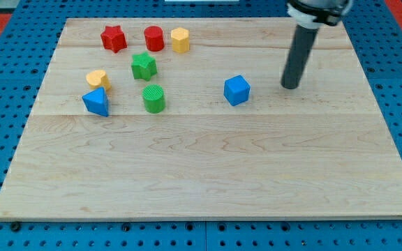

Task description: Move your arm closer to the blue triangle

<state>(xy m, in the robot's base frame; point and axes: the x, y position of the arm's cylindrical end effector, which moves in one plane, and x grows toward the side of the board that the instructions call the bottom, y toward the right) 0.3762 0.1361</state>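
Note:
The blue triangle [96, 102] lies on the wooden board [208, 174] at the view's left, just below a yellow heart-shaped block [98, 79]. My tip [290, 86] rests on the board at the view's upper right, far to the right of the blue triangle. A blue cube [236, 90] sits a short way left of my tip, between it and the triangle.
A green cylinder [154, 98] and a green star [144, 66] lie right of the blue triangle. A red star [114, 38], a red cylinder [153, 38] and a yellow hexagon block [180, 40] line the board's top left.

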